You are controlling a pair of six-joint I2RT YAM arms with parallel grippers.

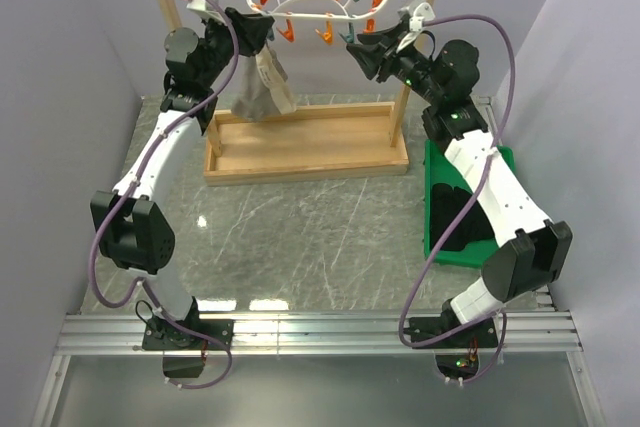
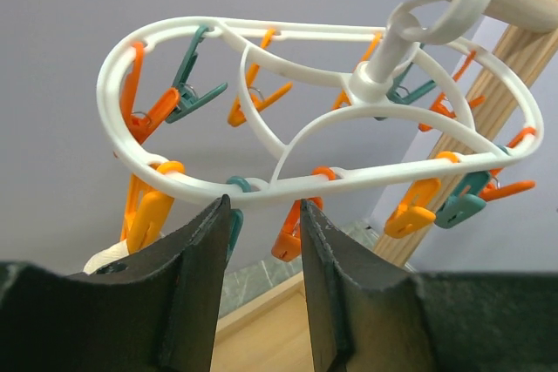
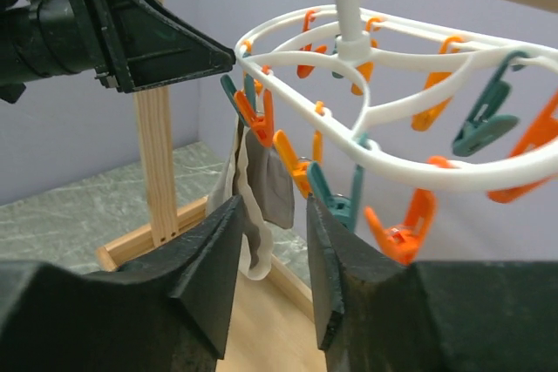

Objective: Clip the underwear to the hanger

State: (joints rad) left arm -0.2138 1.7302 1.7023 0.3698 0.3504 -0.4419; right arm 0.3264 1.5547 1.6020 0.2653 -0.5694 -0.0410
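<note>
**Left tool (image 1: pixel 250 32) and right tool (image 1: pixel 365 47) spread at either end of hanger (image 3: pixel 436 173)**

Grey veined table (image 1: pixel 300 237) across lower frame of top view. Wooden rack (image 1: pixel 310 142) upright at upper centre. Hanger hooked over rack's top bar. Underwear (image 1: pixel 262 87) hanging at hanger's left end, upper left of frame, top at an orange clip (image 3: pixel 259 118), just beside left tool. Both tools slightly parted, nothing between jaws.
</note>
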